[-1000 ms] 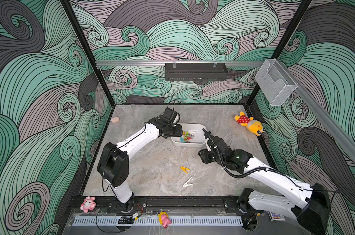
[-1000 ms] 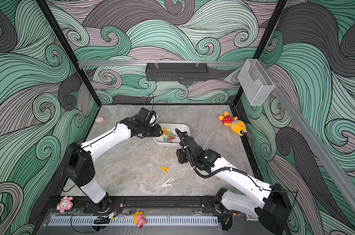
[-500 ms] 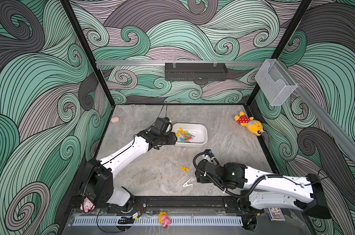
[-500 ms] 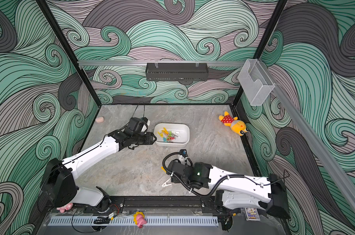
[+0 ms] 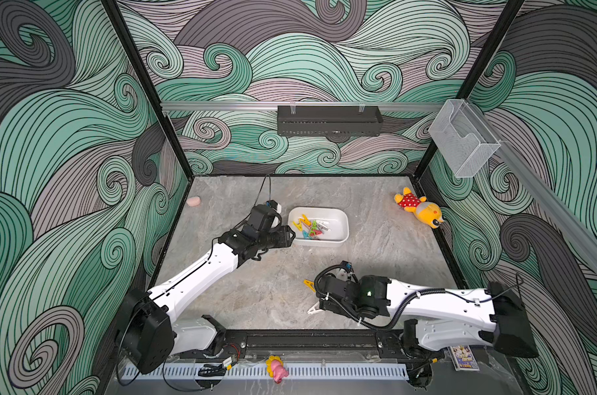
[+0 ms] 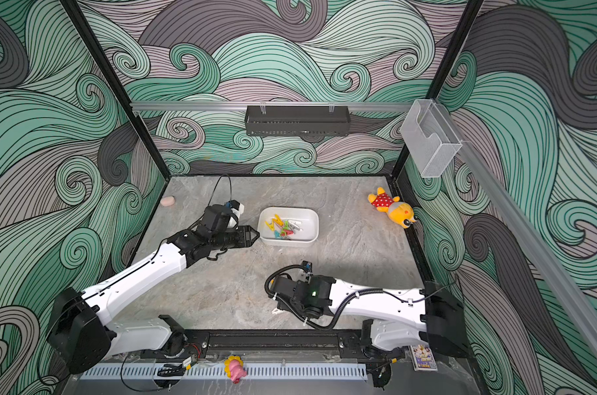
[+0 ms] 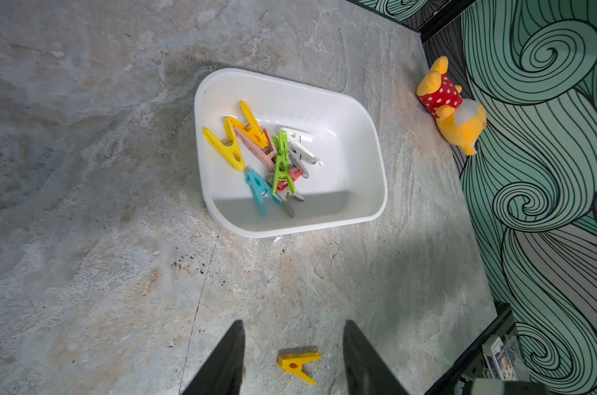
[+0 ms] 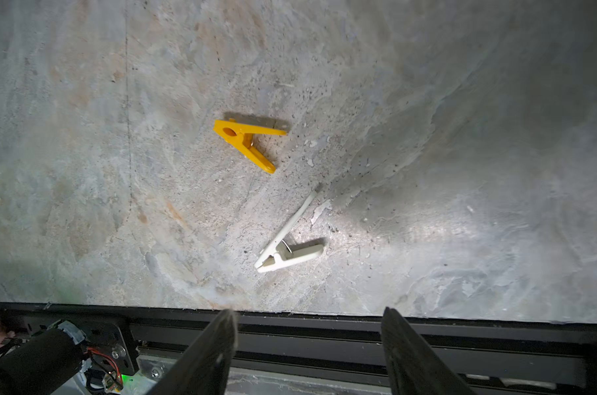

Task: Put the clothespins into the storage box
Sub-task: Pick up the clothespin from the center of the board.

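right wrist view showed the right gripper (image 8: 308, 311) spread wide, empty, white clothespin (image 8: 286, 248) just ahead of its fingers (image 8: 218, 342), yellow clothespin (image 8: 245, 140) beyond. in a top view, mid-frame, left gripper (image 5: 290, 236), parted, empty, sat beside the storage box (image 5: 341, 222).

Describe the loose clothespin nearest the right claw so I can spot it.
Find the black rail at the front edge of the table. Just beyond it lie a yellow clothespin and a white clothespin. Yours is the white, nearer the rail.
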### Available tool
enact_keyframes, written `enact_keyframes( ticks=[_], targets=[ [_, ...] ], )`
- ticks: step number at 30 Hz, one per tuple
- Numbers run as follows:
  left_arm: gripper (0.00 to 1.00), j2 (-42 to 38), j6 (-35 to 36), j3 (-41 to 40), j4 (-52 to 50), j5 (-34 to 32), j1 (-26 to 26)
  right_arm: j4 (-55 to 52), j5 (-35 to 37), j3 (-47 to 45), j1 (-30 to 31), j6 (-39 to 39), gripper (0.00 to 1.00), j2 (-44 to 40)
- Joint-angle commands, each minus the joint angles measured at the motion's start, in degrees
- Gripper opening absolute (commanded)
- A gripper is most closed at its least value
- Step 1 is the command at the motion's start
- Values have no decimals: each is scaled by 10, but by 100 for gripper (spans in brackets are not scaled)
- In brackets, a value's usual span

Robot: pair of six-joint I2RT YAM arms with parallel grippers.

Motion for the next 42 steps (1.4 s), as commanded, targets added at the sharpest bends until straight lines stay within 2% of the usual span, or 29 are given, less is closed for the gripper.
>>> enact_keyframes(
  ticks=[1,5,13,21,29,35,42],
  targets=[
    [49,-32,-1,4,-6,1,2,90,-41,-9,-1,65,68,42],
    [49,-59,-2,-6,-11,-3,1,140,-63,-11,-1,84,67,78],
    [49,-92,6,-10,-17,-22,1,125,-112,-8,-3,108,65,96],
    [49,-98,6,-14,-19,-32,1,142,-124,-9,-8,117,64,115],
    [49,-97,6,-21,-15,-32,1,175,-134,-18,-24,104,65,139],
    [49,-95,8,-18,-11,-30,1,158,-130,-14,-37,82,65,146],
    [49,-96,11,-21,-14,-31,1,98,-97,4,-58,21,67,143]
  ],
)
